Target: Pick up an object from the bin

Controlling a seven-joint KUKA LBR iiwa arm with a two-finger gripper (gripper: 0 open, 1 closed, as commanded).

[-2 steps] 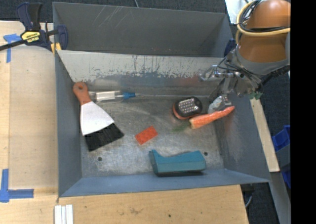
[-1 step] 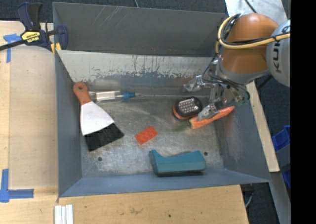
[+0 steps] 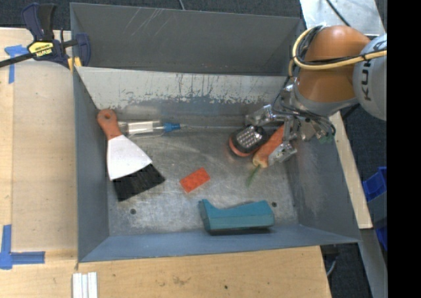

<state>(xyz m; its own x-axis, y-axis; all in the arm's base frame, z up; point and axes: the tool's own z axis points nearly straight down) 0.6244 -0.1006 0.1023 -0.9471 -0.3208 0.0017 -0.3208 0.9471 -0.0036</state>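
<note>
one pincer (image 3: pixel 270 141) over orange carrot (image 3: pixel 263 154), close to right wall (image 3: pixel 317 181), grip state unclear

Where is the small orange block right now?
The orange block lies near the camera view's middle, right of the brush, just above the teal block.

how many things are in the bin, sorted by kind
brush: 1
clear tube with a blue tip: 1
blocks: 2, a small orange block and a teal block
round black and orange thing with a metal grid: 1
orange carrot-shaped thing with a green stalk: 1
total: 6
</note>
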